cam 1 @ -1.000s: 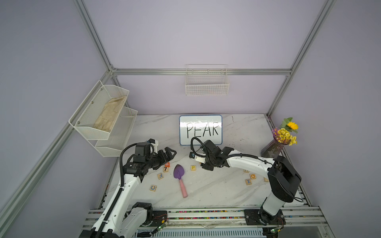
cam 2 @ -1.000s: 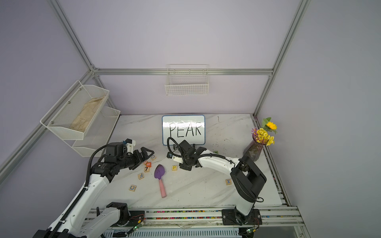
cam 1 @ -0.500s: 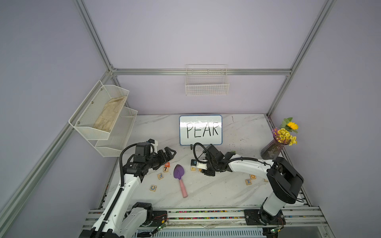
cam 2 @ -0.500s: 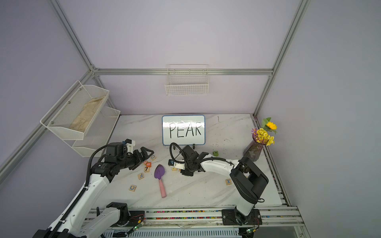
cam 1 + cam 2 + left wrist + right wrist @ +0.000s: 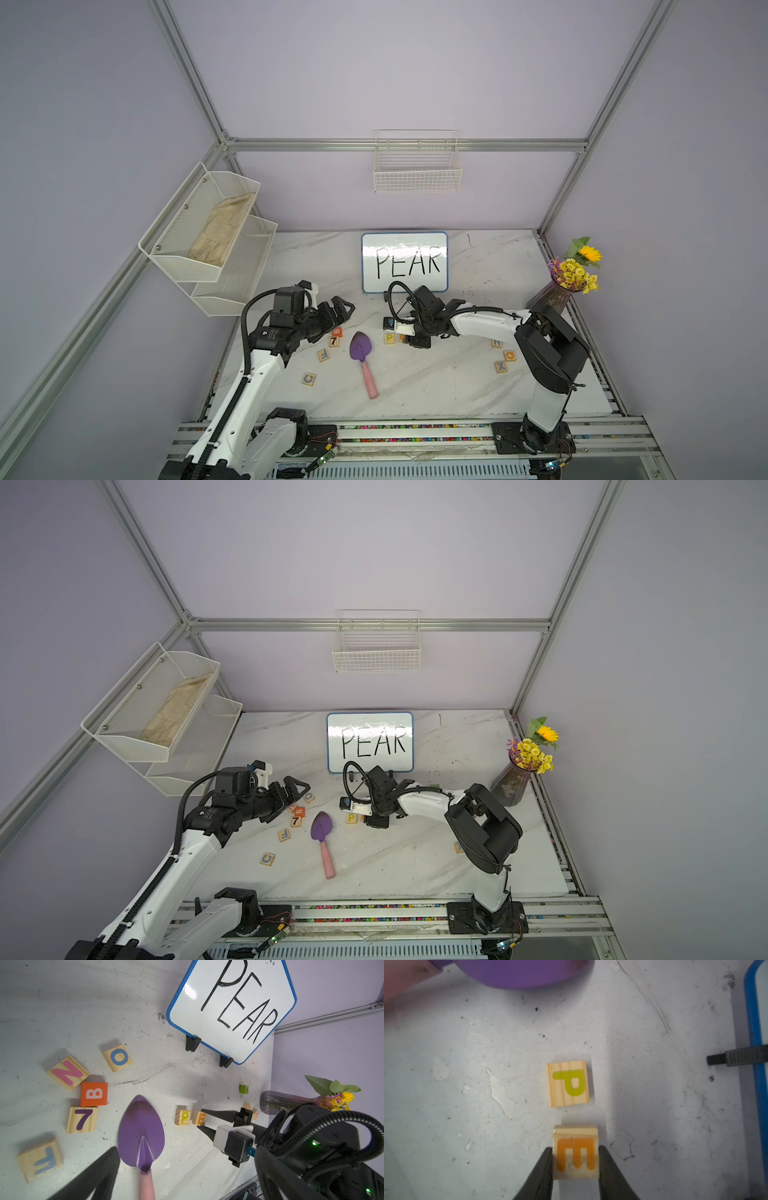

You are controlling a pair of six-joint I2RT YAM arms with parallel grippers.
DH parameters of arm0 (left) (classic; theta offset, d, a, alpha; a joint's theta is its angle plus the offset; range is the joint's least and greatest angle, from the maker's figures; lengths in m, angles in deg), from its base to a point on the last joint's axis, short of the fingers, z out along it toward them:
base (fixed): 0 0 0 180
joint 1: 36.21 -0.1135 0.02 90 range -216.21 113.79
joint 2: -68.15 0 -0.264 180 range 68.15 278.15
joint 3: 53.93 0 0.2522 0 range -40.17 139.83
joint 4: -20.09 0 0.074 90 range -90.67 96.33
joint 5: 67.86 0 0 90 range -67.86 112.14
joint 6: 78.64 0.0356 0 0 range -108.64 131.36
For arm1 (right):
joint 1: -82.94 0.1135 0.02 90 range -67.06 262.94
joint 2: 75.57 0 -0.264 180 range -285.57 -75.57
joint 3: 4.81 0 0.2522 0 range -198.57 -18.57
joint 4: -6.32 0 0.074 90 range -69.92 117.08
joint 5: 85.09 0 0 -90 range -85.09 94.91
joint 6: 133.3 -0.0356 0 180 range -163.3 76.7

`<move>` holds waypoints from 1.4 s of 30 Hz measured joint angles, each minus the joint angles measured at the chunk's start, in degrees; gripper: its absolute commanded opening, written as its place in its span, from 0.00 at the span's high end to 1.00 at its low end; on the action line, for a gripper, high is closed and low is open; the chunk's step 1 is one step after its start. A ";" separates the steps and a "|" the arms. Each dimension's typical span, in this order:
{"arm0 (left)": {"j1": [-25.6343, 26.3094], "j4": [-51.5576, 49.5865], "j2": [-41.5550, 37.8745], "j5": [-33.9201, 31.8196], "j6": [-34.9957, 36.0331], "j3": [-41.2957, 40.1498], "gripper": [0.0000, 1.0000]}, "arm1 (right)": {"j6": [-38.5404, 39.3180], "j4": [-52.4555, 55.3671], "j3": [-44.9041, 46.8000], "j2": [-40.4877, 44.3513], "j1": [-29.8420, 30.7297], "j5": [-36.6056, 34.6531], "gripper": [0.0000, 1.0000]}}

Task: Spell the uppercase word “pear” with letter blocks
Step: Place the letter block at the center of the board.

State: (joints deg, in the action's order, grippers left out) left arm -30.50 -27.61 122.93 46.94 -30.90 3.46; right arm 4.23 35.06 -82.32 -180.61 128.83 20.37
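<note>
The P block (image 5: 569, 1084), pale wood with a yellow capital, lies flat on the marble table (image 5: 436, 386) in both top views (image 5: 389, 338) (image 5: 351, 818). Right beside it, across a narrow gap, is the E block (image 5: 575, 1152) with its orange letter. My right gripper (image 5: 575, 1148) is shut on it, one black finger on each side. The left wrist view shows the P block (image 5: 182, 1117) and the E block (image 5: 200, 1118) in a row, level with each other. My left gripper (image 5: 347, 309) hovers open at the left, holding nothing.
A purple trowel (image 5: 360, 347) with a pink handle lies just left of the P block. Loose B (image 5: 94, 1094), 7 (image 5: 82, 1120), N and O blocks sit under my left arm. The whiteboard (image 5: 404, 262) stands behind, a flower vase (image 5: 552, 297) at the right, and H, G, X blocks (image 5: 500, 366) nearby.
My right gripper has come down with the E block, ending beside the P block. The left arm has not moved.
</note>
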 measured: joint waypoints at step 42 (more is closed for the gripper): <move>0.00 -0.17 -0.63 -1.49 0.04 0.00 0.00 | 3.10 3.80 -1.99 -2.78 -0.90 3.48 0.63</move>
State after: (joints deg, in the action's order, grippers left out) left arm -30.50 -27.78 122.30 45.45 -30.86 3.46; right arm 7.33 38.87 -84.31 -183.38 127.93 23.85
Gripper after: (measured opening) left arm 0.997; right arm 0.374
